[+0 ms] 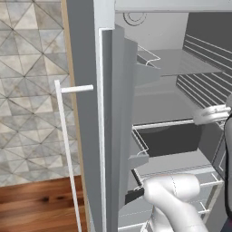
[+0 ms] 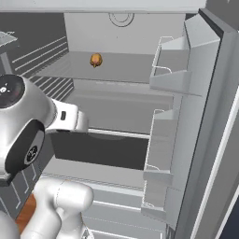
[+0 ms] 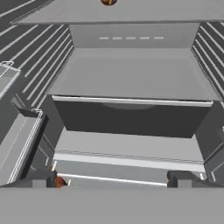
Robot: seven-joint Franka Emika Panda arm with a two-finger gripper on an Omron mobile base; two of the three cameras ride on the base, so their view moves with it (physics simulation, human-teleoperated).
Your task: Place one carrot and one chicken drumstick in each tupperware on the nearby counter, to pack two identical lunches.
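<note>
While we face the open fridge (image 2: 121, 93), our gripper (image 3: 112, 178) hangs spread wide with nothing between its fingertips (image 3: 43, 179).

We see 1 brown item, likely the chicken drumstick (image 2: 96, 59), on the upper shelf (image 2: 116, 70), well above and beyond the hand; its edge also shows at the top of the hand view (image 3: 108, 1). An orange speck (image 3: 59, 181) sits just beside 1 fingertip, low down; we can't tell whether it's a carrot. We judge the arm is aimed into the fridge because the food is stored there. Door bins (image 2: 170, 70) look bare; what the dark drawer (image 3: 131, 118) holds is hidden. Both tupperware and the counter lie outside these views.
</note>
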